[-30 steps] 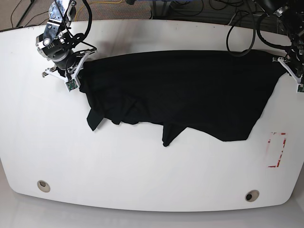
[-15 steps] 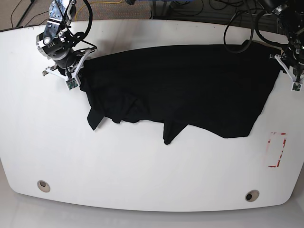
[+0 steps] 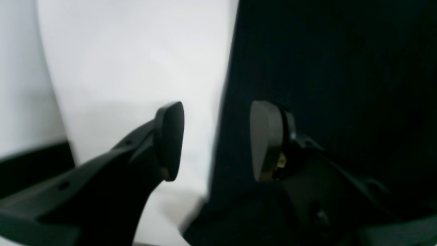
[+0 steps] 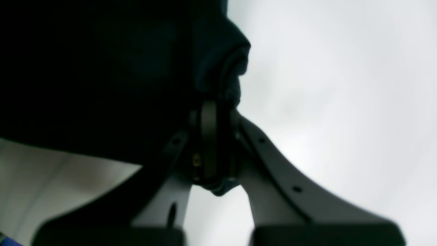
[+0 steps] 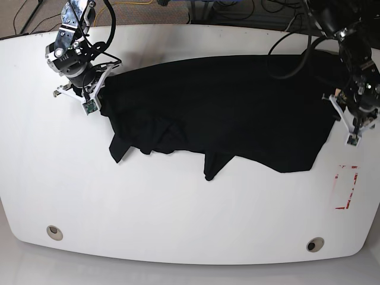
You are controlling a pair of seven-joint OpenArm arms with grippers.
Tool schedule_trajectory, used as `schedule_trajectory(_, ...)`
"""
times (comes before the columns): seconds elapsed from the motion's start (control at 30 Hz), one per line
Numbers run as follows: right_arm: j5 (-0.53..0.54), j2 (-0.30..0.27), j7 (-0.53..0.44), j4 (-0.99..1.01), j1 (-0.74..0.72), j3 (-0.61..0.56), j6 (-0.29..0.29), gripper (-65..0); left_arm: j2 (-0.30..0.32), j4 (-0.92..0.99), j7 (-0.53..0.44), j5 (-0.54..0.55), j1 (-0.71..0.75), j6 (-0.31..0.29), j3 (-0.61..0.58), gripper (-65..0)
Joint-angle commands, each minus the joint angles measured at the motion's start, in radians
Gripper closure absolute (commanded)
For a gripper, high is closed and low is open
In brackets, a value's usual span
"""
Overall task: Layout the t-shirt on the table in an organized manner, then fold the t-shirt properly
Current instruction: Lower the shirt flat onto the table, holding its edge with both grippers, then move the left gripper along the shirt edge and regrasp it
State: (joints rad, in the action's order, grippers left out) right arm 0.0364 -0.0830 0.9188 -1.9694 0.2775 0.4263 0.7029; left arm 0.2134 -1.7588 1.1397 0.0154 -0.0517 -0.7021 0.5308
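A black t-shirt [image 5: 237, 107] lies spread across the back half of the white table [image 5: 178, 208], with its lower left part rumpled. At the shirt's left end, my right gripper [image 5: 98, 83] is shut on a bunched fold of the fabric [image 4: 222, 68]; the right wrist view shows the right gripper [image 4: 215, 109] pinching it. My left gripper [image 5: 345, 111] hovers at the shirt's right edge. In the left wrist view the left gripper [image 3: 216, 141] is open, one finger [image 3: 169, 140] over bare table, the other over the shirt [image 3: 324, 68], with nothing between them.
A red-outlined rectangle mark [image 5: 346, 187] lies on the table at the right, just in front of my left gripper. Two round grommet holes [image 5: 54, 232] [image 5: 314, 244] sit near the front edge. Cables [image 5: 237, 9] run behind the table's back edge.
My left gripper has opened, let go of the shirt's right end and moved toward the front along that edge. The shirt's back edge has shifted farther back. The right gripper has kept its hold.
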Motion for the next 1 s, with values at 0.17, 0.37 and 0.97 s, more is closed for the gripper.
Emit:
schedule_trajectory(0.17, 0.007, 0.013, -0.02, -0.021, -0.01, 0.003, -0.005, 0.0, 0.002, 0.184, -0.062, 0.001, -0.219, 0.004, -0.067, -29.7)
schedule_trajectory(0.37, 0.007, 0.016, -0.02, -0.021, -0.016, 0.003, -0.005, 0.0, 0.007, 0.463, -0.174, 0.001, -0.377, 0.004, -0.079, -29.9)
schedule_trajectory(0.97, 0.007, 0.018, -0.02, -0.021, -0.017, 0.003, -0.005, 0.0, 0.034, 1.066, -0.496, 0.001, -0.583, 0.025, -0.082, -29.7)
